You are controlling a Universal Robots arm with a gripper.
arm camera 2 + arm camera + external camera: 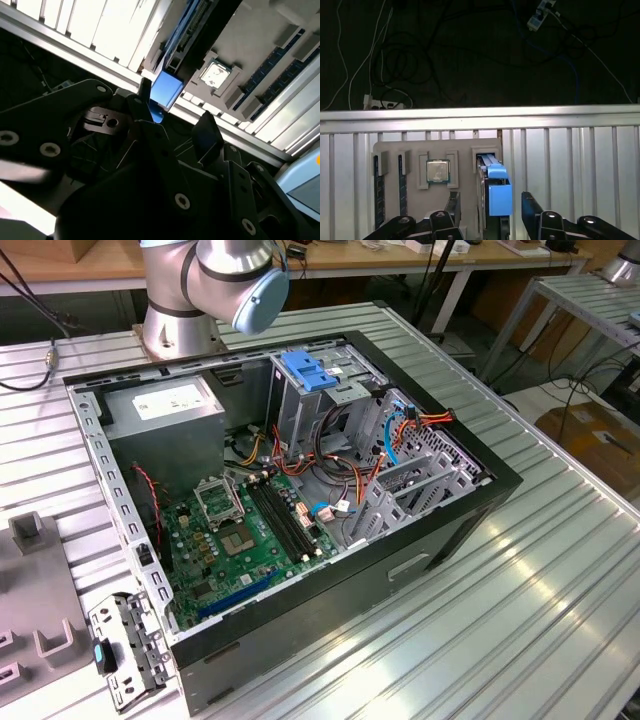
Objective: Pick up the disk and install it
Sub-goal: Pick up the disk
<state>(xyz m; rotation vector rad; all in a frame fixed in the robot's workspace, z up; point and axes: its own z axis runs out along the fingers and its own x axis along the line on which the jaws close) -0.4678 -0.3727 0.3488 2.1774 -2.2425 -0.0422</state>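
The disk (499, 195) stands on edge in a slot of a grey holder plate (462, 160), its bright blue end tab facing the camera. My gripper (491, 207) is open, with one dark finger on each side of the tab and a gap left to both. In the second wrist view the disk's blue tab (166, 89) sits just beyond the gripper (175, 106), between the two fingertips (206, 125). The open computer case (420, 560) lies on the slatted table in the exterior view, under the arm's grey and blue joint (240, 275).
The holder plate also carries a processor chip (437, 171) and two memory sticks (379, 192). Beyond the table's rail (480, 119) hang cables over a dark floor. Inside the case are a green motherboard (235, 535), a power supply (165, 405), a metal drive cage with a blue latch (308, 370) and loose wires.
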